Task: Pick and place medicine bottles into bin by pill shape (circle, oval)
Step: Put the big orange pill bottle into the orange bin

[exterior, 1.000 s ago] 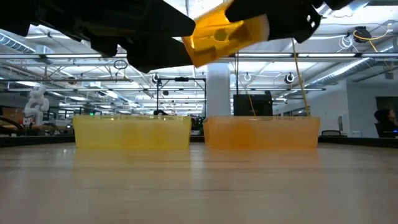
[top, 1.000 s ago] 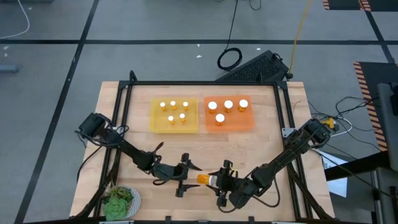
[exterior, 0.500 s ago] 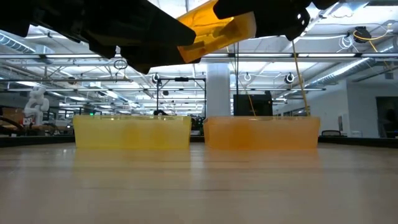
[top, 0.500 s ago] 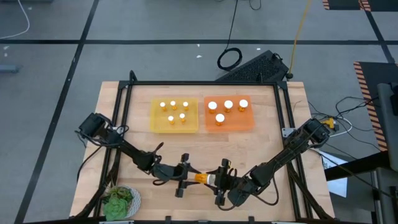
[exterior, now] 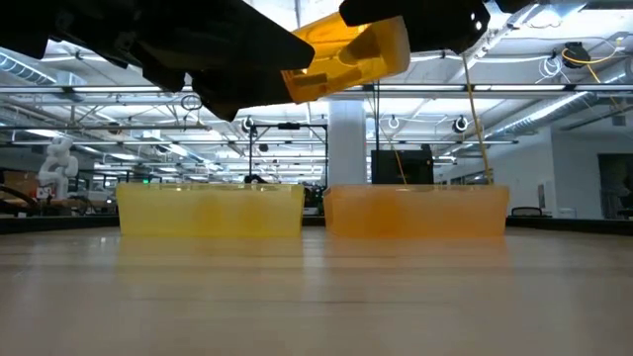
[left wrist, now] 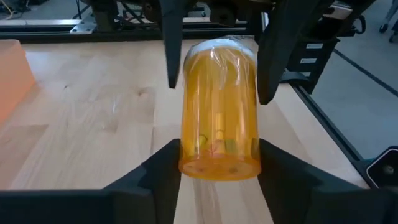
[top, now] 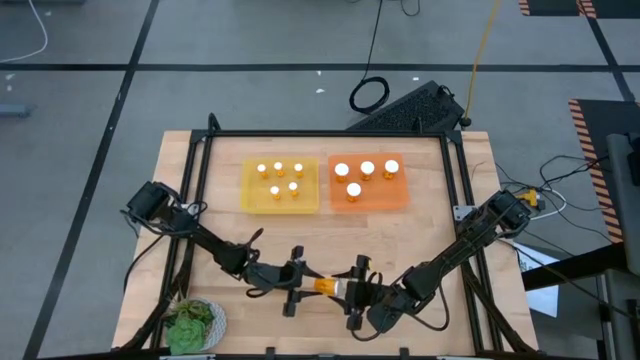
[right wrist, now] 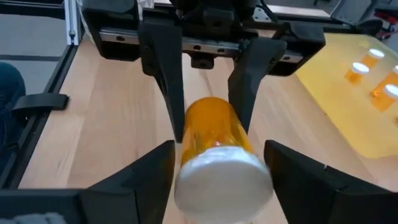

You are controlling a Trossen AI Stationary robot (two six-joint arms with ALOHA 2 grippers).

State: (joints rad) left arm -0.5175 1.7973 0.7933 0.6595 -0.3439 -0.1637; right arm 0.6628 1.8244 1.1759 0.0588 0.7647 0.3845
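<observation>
Right gripper (top: pixel 352 290) is open around one medicine bottle's cap; left gripper (top: pixel 308 283) holds its base. Beyond them we count five bottles in the yellow bin (top: pixel 250 198), four in the orange bin (top: pixel 370 199). No legible labels.

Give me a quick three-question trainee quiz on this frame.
1. True or false: the medicine bottle between the left hand and right hand rests on the table.
2. How many bottles stand in the yellow bin?
3. Which bin holds the wider white caps? A) yellow bin B) orange bin

Key: 1. False; the low view shows it in the air. 2. Five. 3. B.
</observation>
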